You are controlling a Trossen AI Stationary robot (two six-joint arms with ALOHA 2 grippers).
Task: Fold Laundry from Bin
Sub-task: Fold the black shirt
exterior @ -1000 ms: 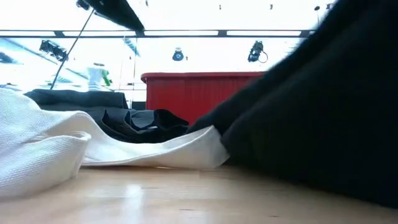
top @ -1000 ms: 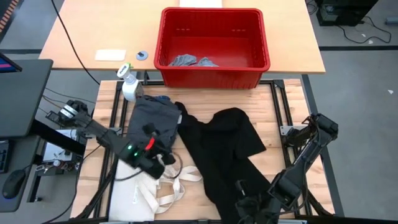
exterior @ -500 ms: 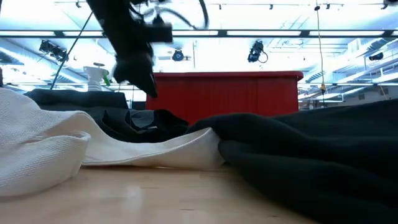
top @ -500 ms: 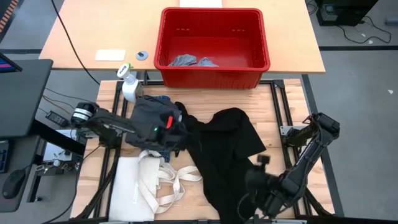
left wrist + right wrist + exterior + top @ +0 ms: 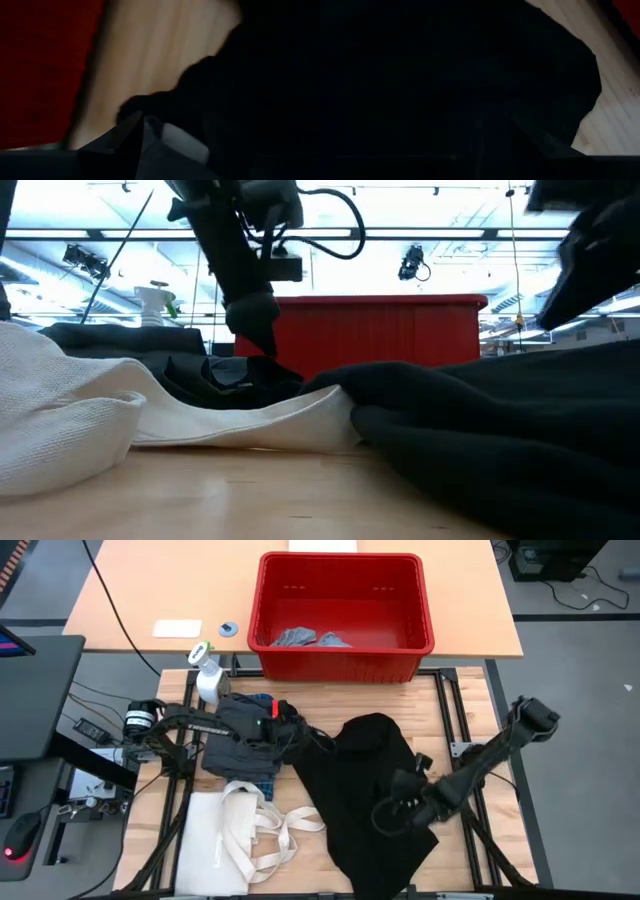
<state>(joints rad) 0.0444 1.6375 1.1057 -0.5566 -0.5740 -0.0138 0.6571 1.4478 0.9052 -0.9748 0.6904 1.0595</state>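
Beside red bin (image 5: 345, 615), black garment (image 5: 365, 790) spread, table edge (image 5: 505, 840) bare

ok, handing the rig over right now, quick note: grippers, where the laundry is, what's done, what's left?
Left gripper: over the dark grey piece, near the black piece; grip unclear.
Right gripper: over the black piece, grip unclear.
Black piece lies mostly flat mid-table; cream tote sits near the front left.
Red bin: light grey pieces inside.
Done: some garments are out of the bin. Left: the black piece is not folded; the bin is not emptied.
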